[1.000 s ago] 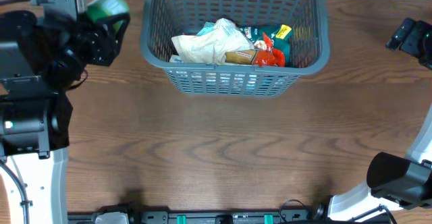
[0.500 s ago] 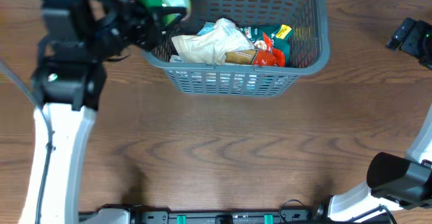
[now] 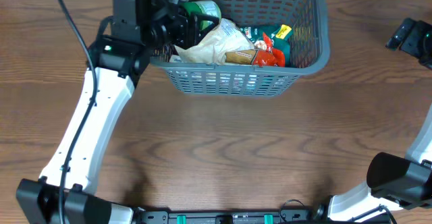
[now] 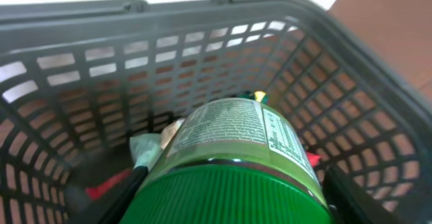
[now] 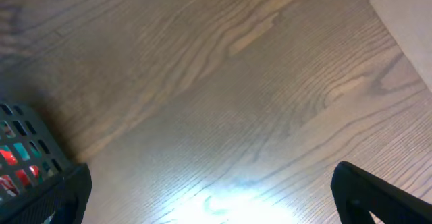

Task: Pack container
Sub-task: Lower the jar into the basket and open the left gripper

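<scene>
basket [image 3: 233,82] | dark grey plastic, rectangular, slotted lattice walls, thick rolled rim | upright, open top, far middle of table | part-filled: crumpled pale bag [image 3: 206,45] left of centre, green packet [image 3: 278,38] and red packet [image 3: 268,59] toward right | green jar [image 3: 202,9] over left end, within rim

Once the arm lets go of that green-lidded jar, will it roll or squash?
Probably rigid: the green-lidded jar looks undented in the left gripper. Being cylindrical, it may roll, though the packets in the container should stop it.
</scene>
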Available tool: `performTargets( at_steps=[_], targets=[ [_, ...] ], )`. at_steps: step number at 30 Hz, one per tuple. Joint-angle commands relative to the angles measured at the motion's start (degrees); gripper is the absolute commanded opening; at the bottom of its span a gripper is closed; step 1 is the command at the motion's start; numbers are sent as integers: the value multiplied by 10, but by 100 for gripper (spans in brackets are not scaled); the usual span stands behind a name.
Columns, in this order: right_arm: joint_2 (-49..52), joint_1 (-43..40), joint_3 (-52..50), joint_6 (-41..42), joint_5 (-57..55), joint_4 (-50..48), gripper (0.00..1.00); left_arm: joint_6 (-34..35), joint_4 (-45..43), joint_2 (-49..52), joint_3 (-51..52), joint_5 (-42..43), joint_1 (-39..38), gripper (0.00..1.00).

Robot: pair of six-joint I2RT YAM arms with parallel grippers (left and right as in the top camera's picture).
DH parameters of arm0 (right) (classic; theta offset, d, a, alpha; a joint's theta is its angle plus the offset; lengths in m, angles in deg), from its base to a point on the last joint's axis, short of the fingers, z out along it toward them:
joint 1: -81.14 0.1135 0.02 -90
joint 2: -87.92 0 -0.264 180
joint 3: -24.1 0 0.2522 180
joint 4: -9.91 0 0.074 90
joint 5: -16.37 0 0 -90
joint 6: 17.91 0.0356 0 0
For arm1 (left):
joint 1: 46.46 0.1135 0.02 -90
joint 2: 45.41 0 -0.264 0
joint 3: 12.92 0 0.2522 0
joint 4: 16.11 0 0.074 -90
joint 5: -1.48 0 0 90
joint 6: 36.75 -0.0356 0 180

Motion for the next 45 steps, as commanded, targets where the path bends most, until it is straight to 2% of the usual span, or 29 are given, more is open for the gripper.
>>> performTargets(
  at_steps=[1,21,22,23,24,26,35,45],
  targets=[
    [0,-3,0,5,-5,1,99,-6,1,8,-8,-35,-10,6],
    [0,-3,0,5,-5,1,99,-30,23,68,-8,-49,-26,6],
    [0,-3,0,5,-5,1,99,-30,23,68,-8,-49,-26,12],
    [0,-3,0,5,-5,1,99,-30,22,68,-8,-49,-26,38],
    [0,-3,0,5,-5,1,99,-30,22,68,-8,-49,-26,69],
    [0,-3,0,5,-5,1,99,-30,22,67,-8,-49,-26,98],
    [0,-3,0,5,-5,1,99,-30,22,61,-8,-43,-26,99],
    [0,-3,0,5,-5,1,99,-26,30,-15,-59,-73,-9,99]
  ],
)
